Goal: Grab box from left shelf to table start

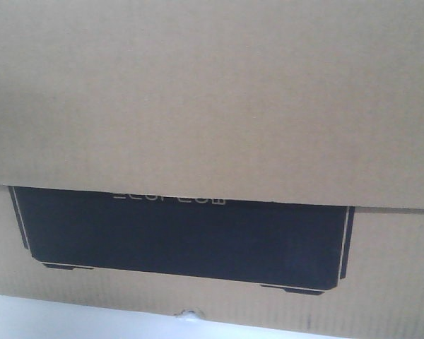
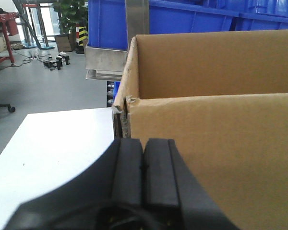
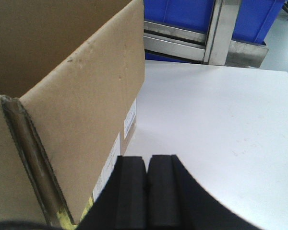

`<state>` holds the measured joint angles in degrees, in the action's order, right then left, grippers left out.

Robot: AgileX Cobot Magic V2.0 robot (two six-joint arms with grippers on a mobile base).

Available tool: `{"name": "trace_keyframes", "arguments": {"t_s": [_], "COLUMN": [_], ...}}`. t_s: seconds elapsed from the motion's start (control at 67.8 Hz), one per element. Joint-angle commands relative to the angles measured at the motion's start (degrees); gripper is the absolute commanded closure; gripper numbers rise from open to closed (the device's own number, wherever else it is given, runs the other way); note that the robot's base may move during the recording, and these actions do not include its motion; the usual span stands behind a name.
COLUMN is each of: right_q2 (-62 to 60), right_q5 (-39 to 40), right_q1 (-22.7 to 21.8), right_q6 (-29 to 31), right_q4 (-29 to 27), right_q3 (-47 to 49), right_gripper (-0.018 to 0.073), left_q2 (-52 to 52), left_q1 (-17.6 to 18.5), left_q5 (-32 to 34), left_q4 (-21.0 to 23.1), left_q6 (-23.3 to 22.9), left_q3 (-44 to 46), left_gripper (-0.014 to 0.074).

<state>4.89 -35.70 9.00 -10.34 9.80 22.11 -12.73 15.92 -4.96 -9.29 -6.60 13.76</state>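
Filling nearly the whole front view, the box (image 1: 212, 99) shows brown corrugated card with its black printed rectangle (image 1: 184, 240) low on the face. Box is open-topped and sits on the white table (image 3: 221, 120), in front of the shelf (image 3: 182, 40) with its metal rail; blue bins (image 2: 192, 19) stand on that shelf. White labels (image 3: 129, 117) run along one side wall of the box. Left tool (image 2: 144, 167): pads pressed together, nothing between them, just beside a box corner. Right tool (image 3: 146, 187): pads likewise pressed together, empty, close against the labelled side wall.
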Motion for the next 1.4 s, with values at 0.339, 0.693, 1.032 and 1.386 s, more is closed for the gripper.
{"name": "trace_keyframes", "arguments": {"t_s": [0.339, 0.693, 1.032, 1.386], "right_q2": [0.7, 0.7, 0.7, 0.7], "right_q5": [6.2, 6.2, 6.2, 6.2], "right_q1": [0.0, 0.0, 0.0, 0.0], "right_q6": [0.4, 0.4, 0.4, 0.4], "right_q4": [1.2, 1.2, 1.2, 1.2], "right_q3": [1.5, 1.5, 1.5, 1.5], "right_gripper": [0.0506, 0.0506, 0.0506, 0.0506], "left_q2": [-0.3, -0.3, 6.9, 14.3], "left_q1": [0.2, 0.2, -5.6, -10.2], "left_q5": [6.3, 4.5, 2.2, 3.4], "left_q4": [0.2, 2.4, 7.1, 13.6], "left_q6": [0.0, 0.0, 0.3, 7.2], "left_q3": [1.6, 1.5, -8.4, -15.3], "left_gripper": [0.0696, 0.0696, 0.0696, 0.0696]}}
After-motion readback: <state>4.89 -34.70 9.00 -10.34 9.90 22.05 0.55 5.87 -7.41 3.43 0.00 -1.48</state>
